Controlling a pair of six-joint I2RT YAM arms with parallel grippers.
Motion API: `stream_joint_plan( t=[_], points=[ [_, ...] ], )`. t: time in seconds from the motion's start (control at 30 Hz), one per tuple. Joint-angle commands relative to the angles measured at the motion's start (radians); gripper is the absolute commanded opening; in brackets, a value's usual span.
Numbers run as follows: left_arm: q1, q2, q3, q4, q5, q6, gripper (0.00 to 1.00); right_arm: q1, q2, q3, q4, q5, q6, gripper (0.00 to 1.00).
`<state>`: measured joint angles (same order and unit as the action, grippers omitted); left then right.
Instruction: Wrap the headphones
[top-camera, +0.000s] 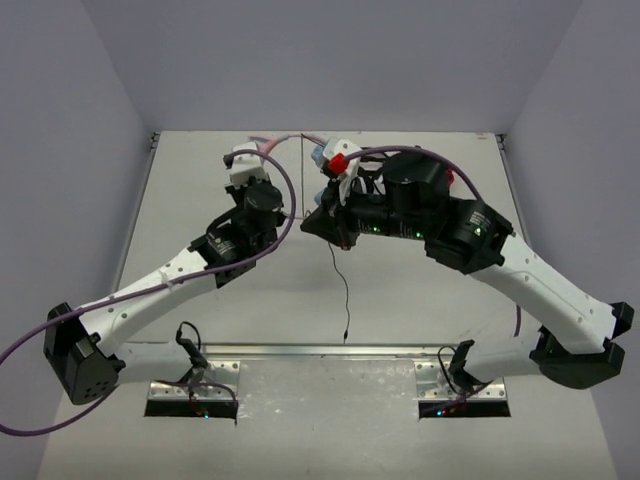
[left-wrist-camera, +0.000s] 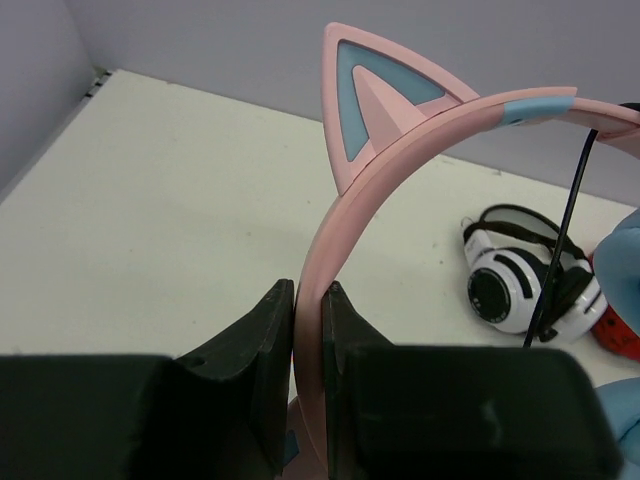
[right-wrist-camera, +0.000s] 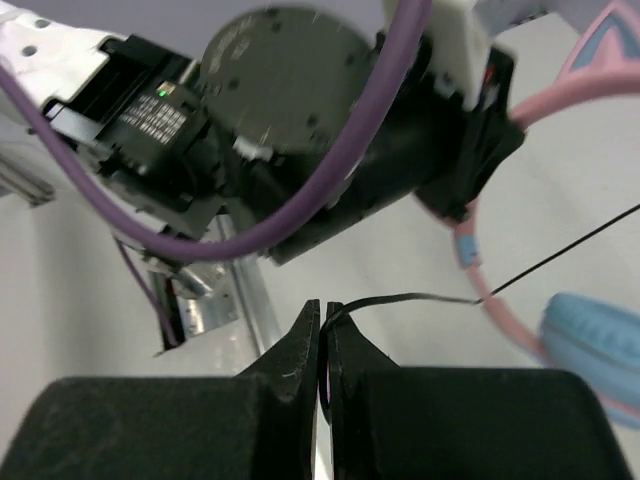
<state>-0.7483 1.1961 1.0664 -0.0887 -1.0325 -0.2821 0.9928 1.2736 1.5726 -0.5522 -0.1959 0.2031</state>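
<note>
Left wrist view gives us the left tool (left-wrist-camera: 308, 296) clamped on the pink band of the headphones (left-wrist-camera: 400, 150), just below one cat ear (left-wrist-camera: 385, 95), holding them up off the counter (left-wrist-camera: 180, 220). From the right wrist we see the right tool (right-wrist-camera: 322, 312) pinched shut on the thin black cable (right-wrist-camera: 400, 298), near a blue earcup (right-wrist-camera: 595, 350); in the top view the rest of that cable trails toward the near edge. Black-and-white headphones (left-wrist-camera: 515, 285) and a red-and-black pair (left-wrist-camera: 615, 325) lie side by side on the counter beyond
</note>
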Motion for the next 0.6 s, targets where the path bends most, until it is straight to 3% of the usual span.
stream_joint_plan(
  t=[0.0,0.27,0.43,0.57],
  points=[
    [-0.026,-0.061,-0.046,0.146,0.036,-0.057,0.0,0.009,0.082,0.217,-0.246,0.159,-0.246,0.01],
    [-0.034,-0.087,-0.204,0.172,0.307,0.038,0.0,0.009,0.233,0.444,-0.388,0.407,-0.514,0.01],
    [-0.037,-0.131,-0.266,0.133,0.345,0.057,0.0,0.009,0.221,0.368,-0.305,0.582,-0.611,0.01],
    [-0.045,-0.153,-0.287,0.067,0.348,0.061,0.0,-0.002,0.207,0.233,-0.097,0.775,-0.72,0.01]
  ],
)
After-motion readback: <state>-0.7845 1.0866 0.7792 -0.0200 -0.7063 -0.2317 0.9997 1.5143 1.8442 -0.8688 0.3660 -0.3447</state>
